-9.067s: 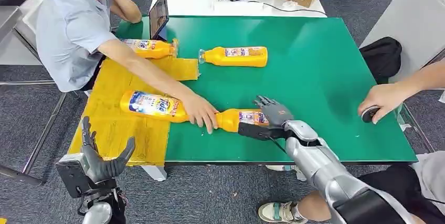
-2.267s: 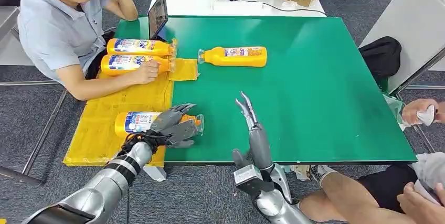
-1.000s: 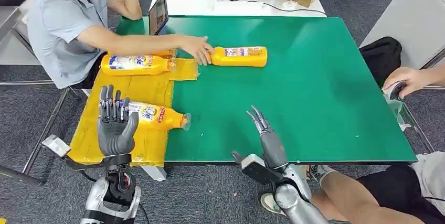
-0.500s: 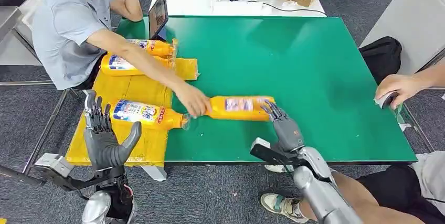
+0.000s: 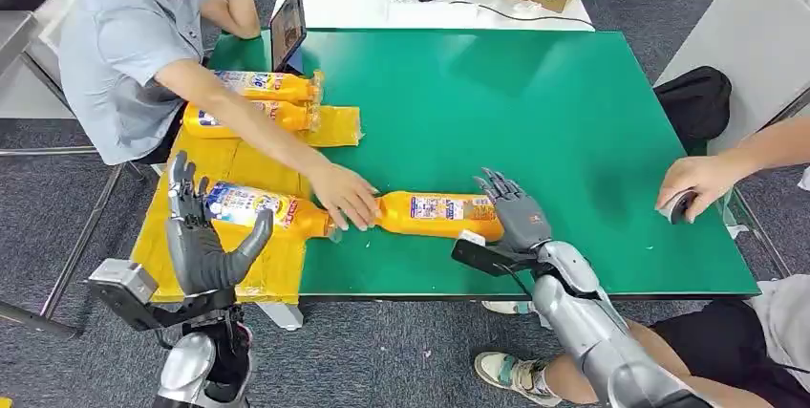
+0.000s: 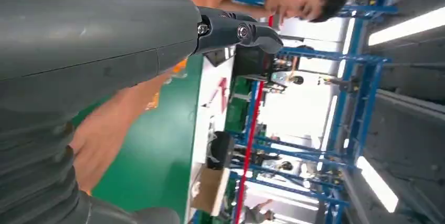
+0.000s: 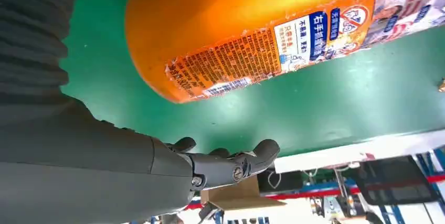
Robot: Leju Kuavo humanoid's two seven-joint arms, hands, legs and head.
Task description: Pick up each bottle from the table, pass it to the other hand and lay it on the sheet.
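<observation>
Orange bottle (image 5: 435,215) lies on your green tabletop (image 5: 573,140) near the front edge, a person's hand (image 5: 342,205) on its cap end. Your right hand (image 5: 516,215) sits at its base, fingers spread, seemingly not gripping. Your left hand (image 5: 199,236) is raised, open and empty, over the yellow sheet (image 5: 220,169) bearing 3 bottles.

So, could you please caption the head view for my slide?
A person's hand places an orange detergent bottle by the open right hand on the green table.
</observation>
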